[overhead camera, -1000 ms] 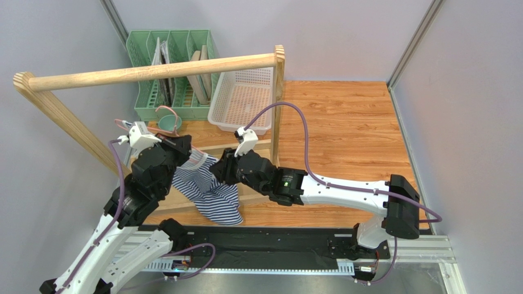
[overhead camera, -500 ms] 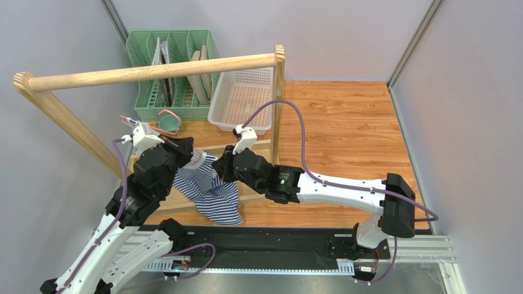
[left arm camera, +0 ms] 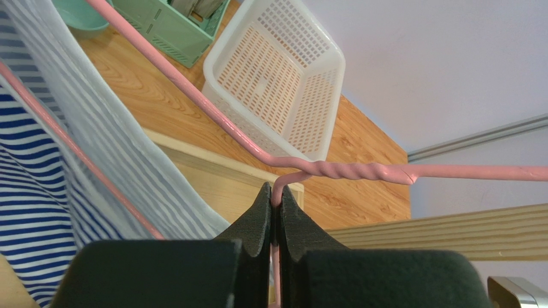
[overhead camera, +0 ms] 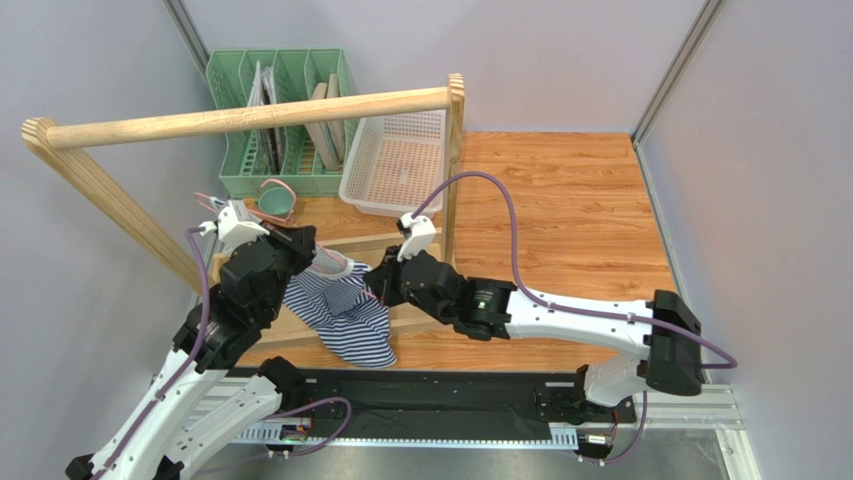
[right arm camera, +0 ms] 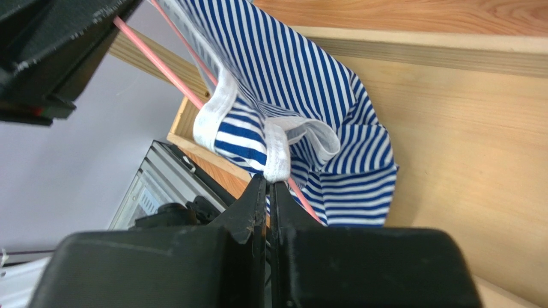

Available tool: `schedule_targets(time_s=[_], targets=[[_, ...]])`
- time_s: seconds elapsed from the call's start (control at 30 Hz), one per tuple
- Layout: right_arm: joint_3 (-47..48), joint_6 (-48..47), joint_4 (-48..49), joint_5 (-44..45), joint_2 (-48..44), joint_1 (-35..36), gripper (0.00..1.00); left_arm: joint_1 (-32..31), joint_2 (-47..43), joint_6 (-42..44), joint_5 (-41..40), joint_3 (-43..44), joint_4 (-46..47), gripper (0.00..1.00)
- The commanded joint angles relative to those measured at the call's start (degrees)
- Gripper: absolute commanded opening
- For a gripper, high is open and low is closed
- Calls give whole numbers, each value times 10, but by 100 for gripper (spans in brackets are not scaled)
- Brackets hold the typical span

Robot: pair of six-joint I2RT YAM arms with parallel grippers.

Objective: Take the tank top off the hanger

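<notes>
Your right arm has swung its elbow to the right and its jaws have come together. The right gripper (right arm camera: 268,185) now pinches the white-edged strap of the tank top (right arm camera: 302,77). That top hangs between your two grippers at the near left, draped on the hanger (left arm camera: 347,172) and sagging over a low wooden beam (right arm camera: 450,51). Your left gripper (left arm camera: 276,200) is clamped on the pink wire just below its twisted neck. Farther back, the wooden rail (overhead camera: 250,115) spans overhead. Beyond it sit the white basket (overhead camera: 395,160) and, to its left, the green rack (overhead camera: 280,110).
</notes>
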Motion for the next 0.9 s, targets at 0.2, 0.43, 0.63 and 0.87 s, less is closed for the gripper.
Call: schedule_targets(time_s=[0.2,0.43,0.63,0.87], targets=[[-165,67,45,14,-157,0,0,0,9,-8,-16,57,3,0],[-223,95,83,-16,-187,-18,0,0,7,-22,6,74,1,0],[-235,93,95,-29,-187,-20,0,0,2,-28,20,82,-3,0],[-141,17,-38,-45,-144,-34,39,0,8,-42,61,81,-3,0]])
